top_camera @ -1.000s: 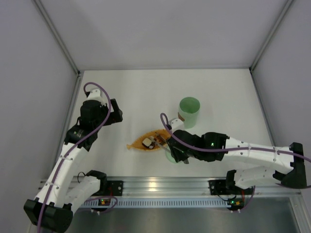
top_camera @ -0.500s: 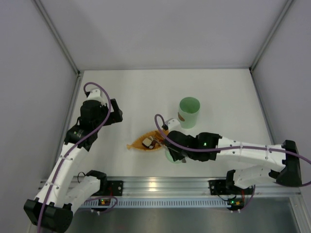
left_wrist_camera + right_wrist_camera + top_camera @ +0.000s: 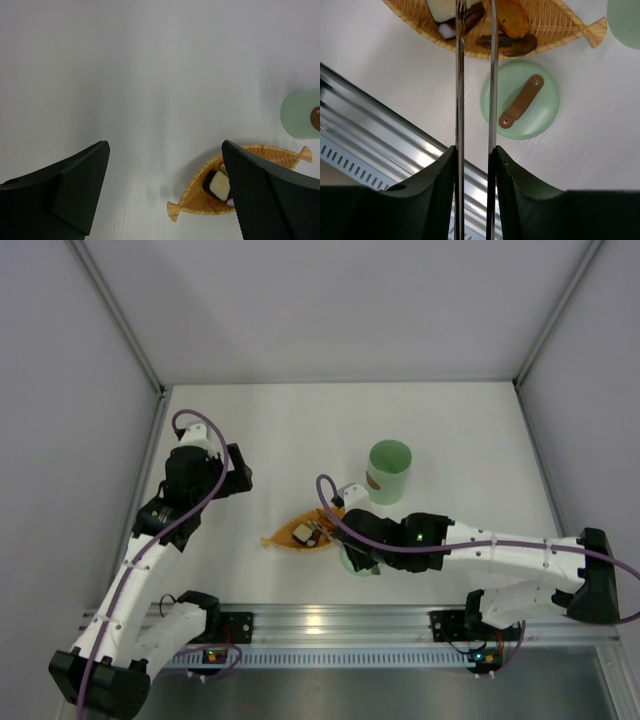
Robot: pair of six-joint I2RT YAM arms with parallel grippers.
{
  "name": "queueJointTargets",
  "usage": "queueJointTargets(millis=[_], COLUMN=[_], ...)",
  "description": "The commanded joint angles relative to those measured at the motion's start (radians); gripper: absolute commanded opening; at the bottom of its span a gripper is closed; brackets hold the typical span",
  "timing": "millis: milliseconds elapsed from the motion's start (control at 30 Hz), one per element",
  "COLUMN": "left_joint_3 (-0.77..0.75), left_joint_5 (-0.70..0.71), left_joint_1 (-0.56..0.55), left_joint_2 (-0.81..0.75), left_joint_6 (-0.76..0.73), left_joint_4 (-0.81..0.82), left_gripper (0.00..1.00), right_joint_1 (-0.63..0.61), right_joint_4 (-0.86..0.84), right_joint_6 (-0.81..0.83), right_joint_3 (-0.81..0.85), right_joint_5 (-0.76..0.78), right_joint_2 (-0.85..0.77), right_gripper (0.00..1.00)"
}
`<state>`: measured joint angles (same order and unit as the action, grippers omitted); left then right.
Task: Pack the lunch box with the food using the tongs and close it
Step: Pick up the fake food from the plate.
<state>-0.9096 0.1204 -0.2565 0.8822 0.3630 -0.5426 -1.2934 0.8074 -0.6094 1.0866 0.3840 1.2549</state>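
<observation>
My right gripper (image 3: 475, 150) is shut on the tongs (image 3: 459, 90), whose two thin arms run almost parallel out over the woven orange dish (image 3: 555, 30). Their tips are cut off at the top edge of that view, among the food: a white-and-dark piece (image 3: 441, 7), an orange piece (image 3: 512, 17) and a brown piece (image 3: 512, 45). The green lid (image 3: 540, 115) with its brown handle lies flat beside the dish. The lunch box (image 3: 389, 471) stands open behind the dish (image 3: 300, 535). My left gripper (image 3: 165, 170) hangs open and empty above the table, left of the dish.
The metal rail (image 3: 380, 130) runs along the near table edge, just under my right wrist. Grey walls close off the back and both sides. My right arm (image 3: 480, 550) stretches across the near right of the table.
My right arm has slid a little to the left, carrying the tongs further over the dish. The left arm has stayed still.
</observation>
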Motion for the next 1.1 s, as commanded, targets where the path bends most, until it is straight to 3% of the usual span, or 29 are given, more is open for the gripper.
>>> queueJointTargets(millis=[0, 1067], left_joint_3=[-0.015, -0.015], left_joint_5=[0.004, 0.005], left_joint_1=[0.003, 0.003], left_joint_2=[0.004, 0.004], left_joint_6=[-0.015, -0.015], left_joint_4=[0.015, 0.015], left_gripper=[0.99, 0.99], right_joint_1=[-0.018, -0.018], right_joint_4=[-0.063, -0.073], right_joint_6=[0.002, -0.021], right_joint_3=[-0.011, -0.056], right_joint_5=[0.016, -0.042], right_joint_2=[0.003, -0.025], right_gripper=[0.34, 0.32])
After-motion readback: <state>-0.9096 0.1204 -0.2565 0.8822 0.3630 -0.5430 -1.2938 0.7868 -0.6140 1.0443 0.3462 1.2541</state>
